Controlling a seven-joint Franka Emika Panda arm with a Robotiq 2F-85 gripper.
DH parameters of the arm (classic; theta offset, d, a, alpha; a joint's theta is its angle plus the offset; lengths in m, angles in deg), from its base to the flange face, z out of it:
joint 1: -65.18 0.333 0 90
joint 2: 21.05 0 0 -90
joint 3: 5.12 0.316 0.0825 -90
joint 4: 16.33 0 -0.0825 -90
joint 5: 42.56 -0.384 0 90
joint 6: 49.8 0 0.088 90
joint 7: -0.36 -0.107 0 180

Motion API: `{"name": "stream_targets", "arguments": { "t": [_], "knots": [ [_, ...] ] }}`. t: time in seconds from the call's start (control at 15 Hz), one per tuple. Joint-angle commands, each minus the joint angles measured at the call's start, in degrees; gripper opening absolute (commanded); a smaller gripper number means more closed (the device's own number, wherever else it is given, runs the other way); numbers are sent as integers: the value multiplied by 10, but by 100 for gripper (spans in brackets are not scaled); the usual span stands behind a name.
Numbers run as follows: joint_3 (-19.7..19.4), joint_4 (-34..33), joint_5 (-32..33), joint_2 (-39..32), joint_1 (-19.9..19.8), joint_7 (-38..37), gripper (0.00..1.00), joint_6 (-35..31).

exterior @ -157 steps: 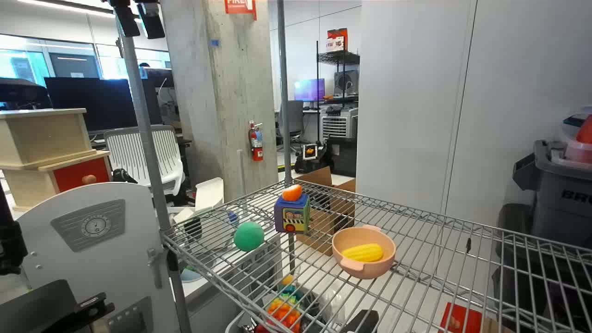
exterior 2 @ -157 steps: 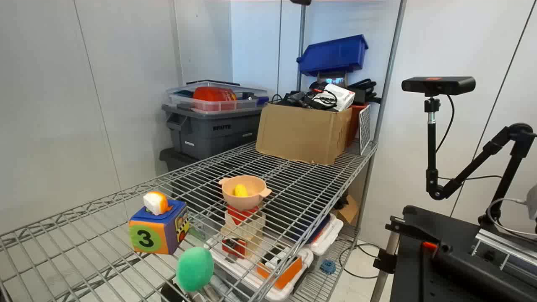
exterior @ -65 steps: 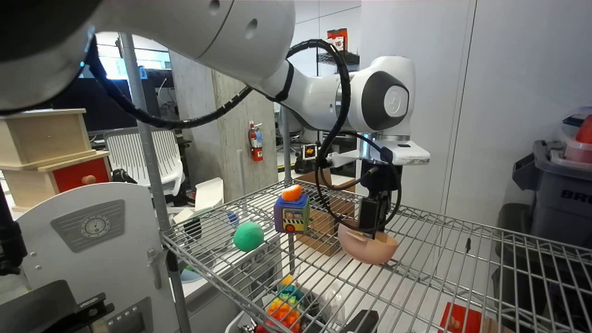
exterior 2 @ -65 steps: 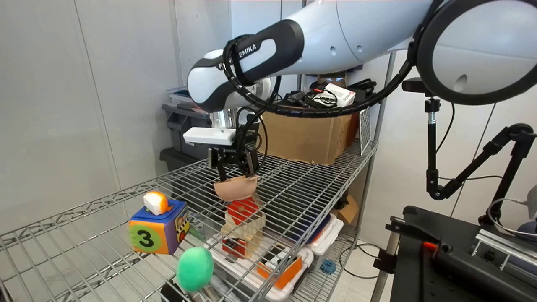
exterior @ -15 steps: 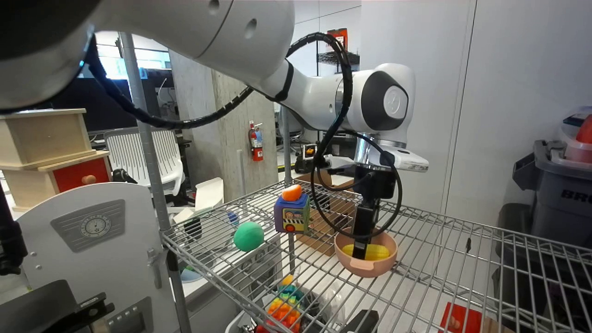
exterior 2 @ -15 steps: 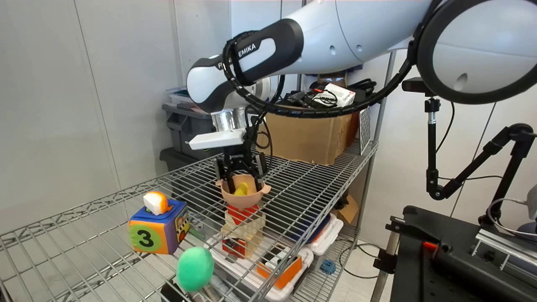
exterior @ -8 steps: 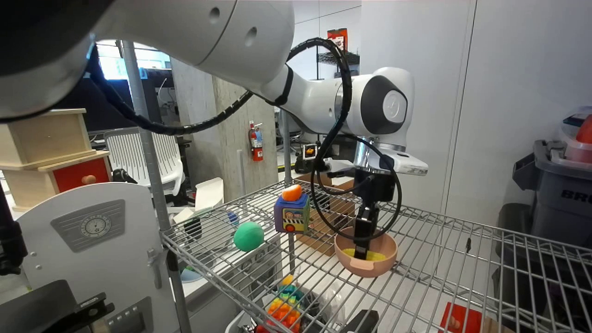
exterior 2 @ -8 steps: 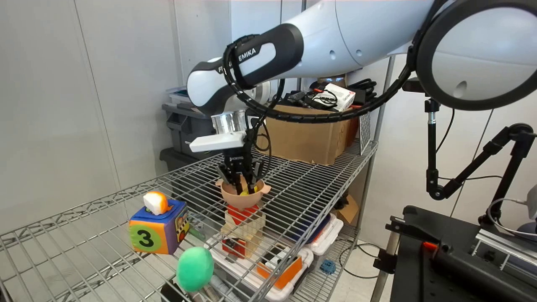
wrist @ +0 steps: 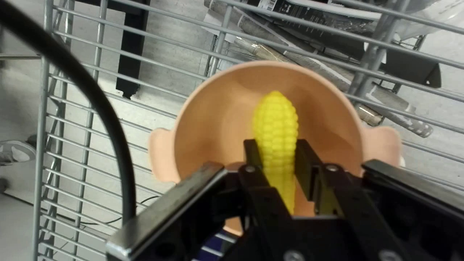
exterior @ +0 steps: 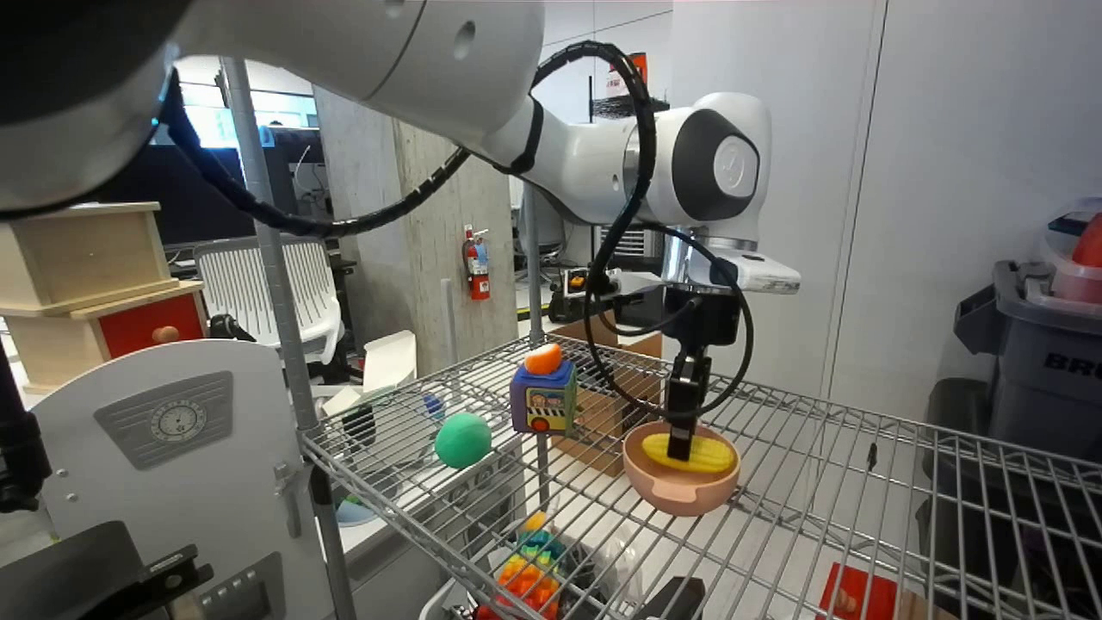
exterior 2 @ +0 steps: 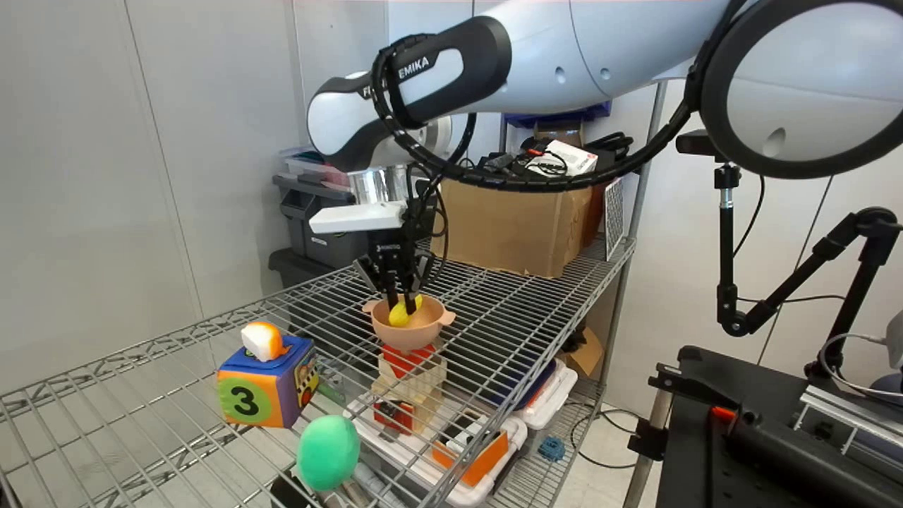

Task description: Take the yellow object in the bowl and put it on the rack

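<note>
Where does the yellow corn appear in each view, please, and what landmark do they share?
In an exterior view: corn right of centre, below middle.
In an exterior view: corn slightly left of centre, below middle.
Wrist view: corn right of centre, in the claw.
Shared landmark: pink bowl, behind the corn.

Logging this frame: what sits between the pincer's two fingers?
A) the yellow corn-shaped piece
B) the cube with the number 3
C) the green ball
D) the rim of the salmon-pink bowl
A: the wrist view shows the pincer holding the yellow corn-shaped piece with one finger along each side, inside the outline of the salmon-pink bowl.
</note>
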Motion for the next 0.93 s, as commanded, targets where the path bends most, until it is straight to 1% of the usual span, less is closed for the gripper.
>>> {"name": "stream_targets", "arguments": {
  "t": [0.0,0.07,0.13,0.2,0.67,0.73,0.8,0.87],
  "knots": [
    [28,-73,18,-9,-14,22,7,28],
    [33,-81,19,-5,-12,30,7,32],
    [38,-39,19,24,-6,39,7,12],
    [44,-35,20,31,-3,47,7,9],
    [64,-21,24,28,31,69,7,2],
    [65,-22,25,26,34,73,7,6],
    [66,-55,24,4,37,71,7,19],
    [66,-62,25,-1,38,72,7,23]
  ]
}}
